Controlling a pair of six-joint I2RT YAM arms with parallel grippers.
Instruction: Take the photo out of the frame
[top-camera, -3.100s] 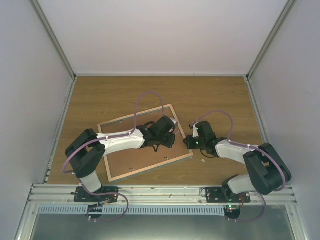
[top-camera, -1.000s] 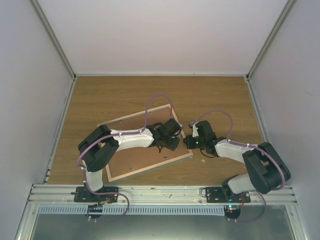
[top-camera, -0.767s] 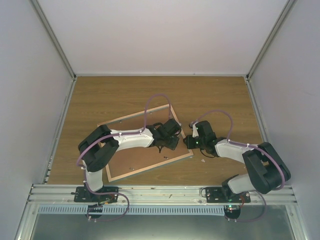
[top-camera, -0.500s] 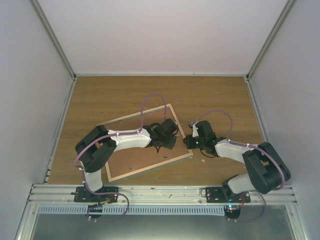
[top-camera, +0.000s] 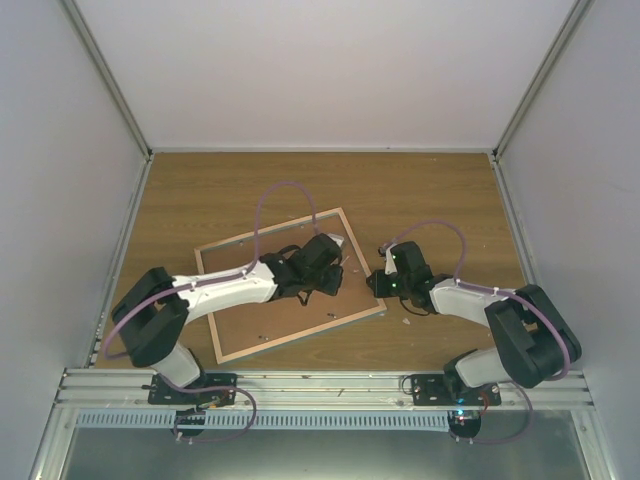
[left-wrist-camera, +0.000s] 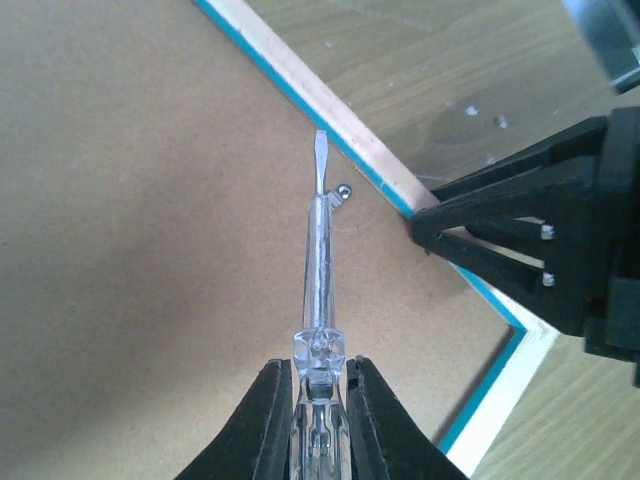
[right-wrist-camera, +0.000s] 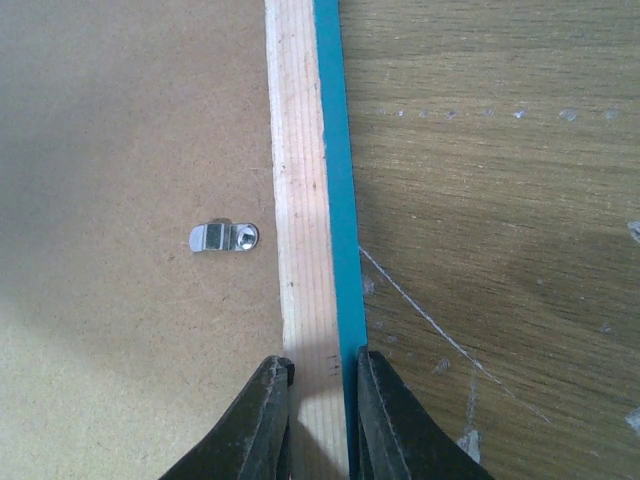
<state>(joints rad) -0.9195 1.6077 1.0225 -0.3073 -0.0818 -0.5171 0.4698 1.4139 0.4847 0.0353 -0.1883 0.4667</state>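
The frame (top-camera: 280, 322) lies face down on the wooden table (top-camera: 200, 190), near the middle and skewed to the table edges. Its brown fibreboard panel (left-wrist-camera: 150, 250) faces up inside the pale wood edging (right-wrist-camera: 298, 200). A turquoise strip (right-wrist-camera: 335, 150) shows along the outer side of that edging. The left arm reaches across the panel toward the frame's right rail. The left gripper (left-wrist-camera: 320, 385) is clamped on the handle of a clear-handled flat-blade screwdriver (left-wrist-camera: 320, 260), which projects straight ahead of the fingers. The blade tip sits over the panel, just beside the inner border of the edging. A small metal fitting (left-wrist-camera: 342, 190) lies beside the shaft; contact between the two cannot be determined. The right gripper (right-wrist-camera: 316, 378) is at the same right rail, near the left gripper. Its fingers are closed across the wood edging, one finger on the panel side and one on the turquoise outer side. A metal retaining tab (right-wrist-camera: 224, 237) lies flat on the panel just inside the edging, ahead of the right fingers.
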